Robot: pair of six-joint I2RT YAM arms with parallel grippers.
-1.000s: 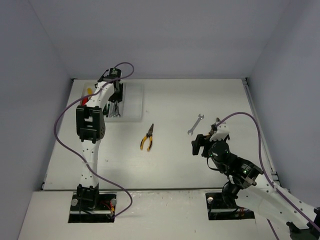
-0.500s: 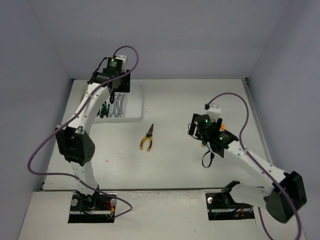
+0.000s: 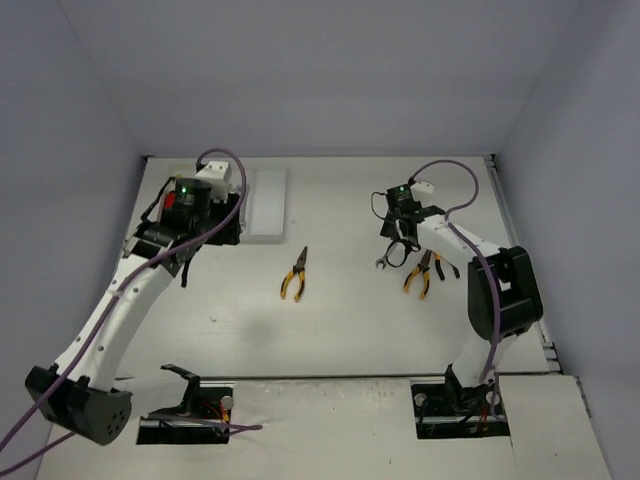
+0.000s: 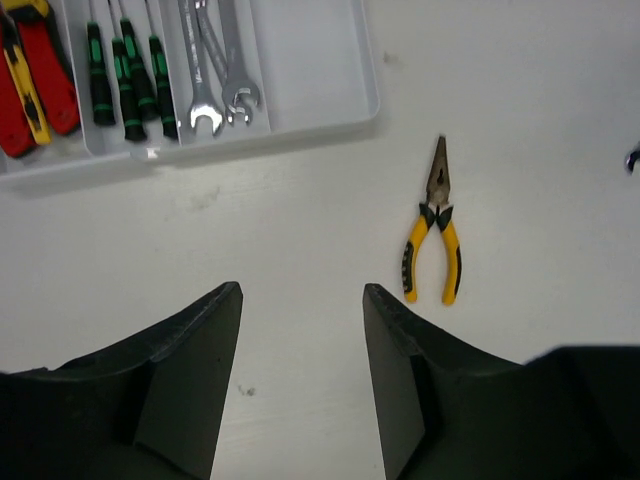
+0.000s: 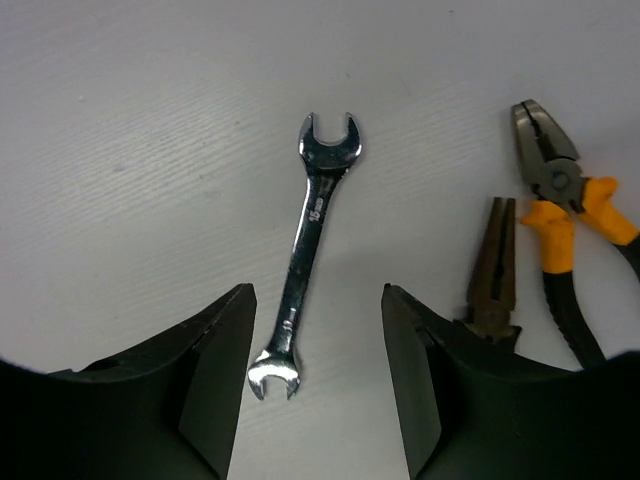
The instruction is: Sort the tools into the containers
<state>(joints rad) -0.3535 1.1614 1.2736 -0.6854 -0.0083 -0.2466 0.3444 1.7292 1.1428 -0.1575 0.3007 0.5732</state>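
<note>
left fingers [image 4: 205, 350] spread wide, nothing between them, over bare surface [image 4: 300, 200]. tray [image 4: 310, 70] sits at their 11 o'clock in the left wrist view: red utility knives [image 4: 40, 85] in the leftmost compartment, green/black screwdrivers [image 4: 125, 70] in the next, silver wrenches [image 4: 215, 70] in the third. yellow-handled pliers [image 4: 435, 235] lie loose on the surface at 1 o'clock of the fingers, well apart from the tray, nose pointing to 12. right fingers [image 5: 220, 350] are spread too, one on either side of the lower end of a loose wrench [image 5: 308, 250] and not clamped on it; can't tell if they touch the surface. that wrench runs roughly 6 to 12 in the right wrist view, leaning slightly toward 1. at its 3 o'clock are dark needle-nose pliers [image 5: 495, 270], and just beside those orange-handled combination pliers [image 5: 555, 190], both noses up toward 12. top view: the wrench group is at 3 o'clock of the yellow-handled pliers, the tray at their 11.
</note>
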